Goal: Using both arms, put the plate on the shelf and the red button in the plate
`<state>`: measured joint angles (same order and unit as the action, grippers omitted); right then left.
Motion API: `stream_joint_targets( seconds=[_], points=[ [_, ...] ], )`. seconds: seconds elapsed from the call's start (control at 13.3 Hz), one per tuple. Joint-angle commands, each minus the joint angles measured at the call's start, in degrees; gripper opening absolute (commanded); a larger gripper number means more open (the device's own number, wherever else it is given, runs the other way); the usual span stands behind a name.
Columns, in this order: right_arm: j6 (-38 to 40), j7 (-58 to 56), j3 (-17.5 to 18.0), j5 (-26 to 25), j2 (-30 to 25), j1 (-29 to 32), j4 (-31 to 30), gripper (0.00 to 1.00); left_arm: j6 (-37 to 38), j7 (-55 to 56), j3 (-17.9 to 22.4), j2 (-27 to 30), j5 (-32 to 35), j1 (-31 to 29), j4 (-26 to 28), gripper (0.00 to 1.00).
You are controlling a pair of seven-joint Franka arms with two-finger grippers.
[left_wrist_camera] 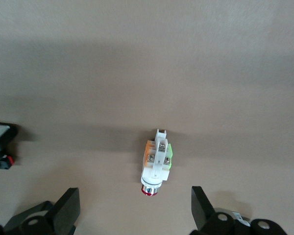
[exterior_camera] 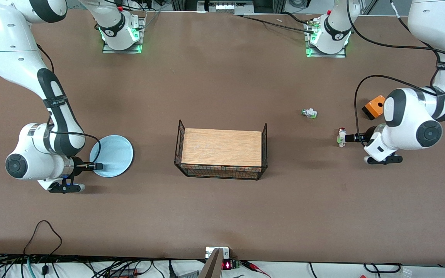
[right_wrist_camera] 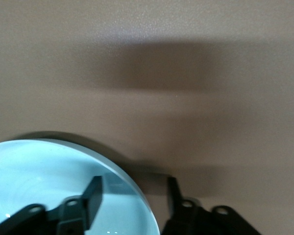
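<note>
Table (exterior_camera: 222,216): matte brown surface, with wide bare stretches around the middle basket.
Basket (exterior_camera: 221,150): black wire, rectangular, at the table's middle; a pale wooden board (exterior_camera: 222,147) fills its floor.
Plate (exterior_camera: 113,155): round, shallow, glossy pale blue, lying flat toward the right arm's end of the table.
Right gripper (right_wrist_camera: 132,198): low at the plate's edge, one finger (right_wrist_camera: 94,193) over the inside of the plate and the other outside the rim; fingers apart, straddling the rim.
Orange box (exterior_camera: 374,106): small block with a dark hole, at the left arm's end, partly hidden by the arm.
Left gripper (left_wrist_camera: 135,208): well above the table, fingers spread wide, one on each side of the red button and clear of it.
Red button (left_wrist_camera: 157,163): dark red cap, white body, green bit; on the table just off the left gripper's fingertips.
White part (exterior_camera: 309,113): white and green, farther from the front camera than the red button.
</note>
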<state>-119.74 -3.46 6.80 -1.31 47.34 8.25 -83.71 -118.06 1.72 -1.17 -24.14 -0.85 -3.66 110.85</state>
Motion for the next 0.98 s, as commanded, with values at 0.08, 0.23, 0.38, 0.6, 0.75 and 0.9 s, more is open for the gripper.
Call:
stream_joint_targets(
  seconds=[0.08,0.23,0.38,0.6,0.75,0.9],
  points=[
    [0.56,-1.02,0.14,0.61,0.65,1.06,0.04,0.33,-4.54,-0.75,-0.41,-0.19,0.15,0.23,4.46,1.0],
    [1.61,-1.02,0.14,0.69,0.65,1.32,0.04,0.15,-5.24,-1.45,-0.94,-0.81,0.06,0.23,5.07,1.0],
    [2.49,-0.41,0.14,0.69,0.82,1.5,0.04,0.07,-7.17,-1.54,-1.03,-1.17,0.15,0.23,6.83,1.0],
    [5.73,-0.58,0.14,0.78,0.03,1.5,0.74,0.0,-13.76,-5.22,-1.11,-1.52,0.15,0.23,10.52,1.0],
    [8.63,-0.58,0.23,0.78,-0.76,1.85,0.83,0.0,-14.3,-5.59,-1.11,-2.04,0.15,0.23,10.53,1.0],
    [14.24,-0.32,0.23,0.78,-3.99,1.85,0.92,0.0,-16.84,-6.02,-1.11,-3.36,0.15,0.23,10.7,1.0]
  ],
)
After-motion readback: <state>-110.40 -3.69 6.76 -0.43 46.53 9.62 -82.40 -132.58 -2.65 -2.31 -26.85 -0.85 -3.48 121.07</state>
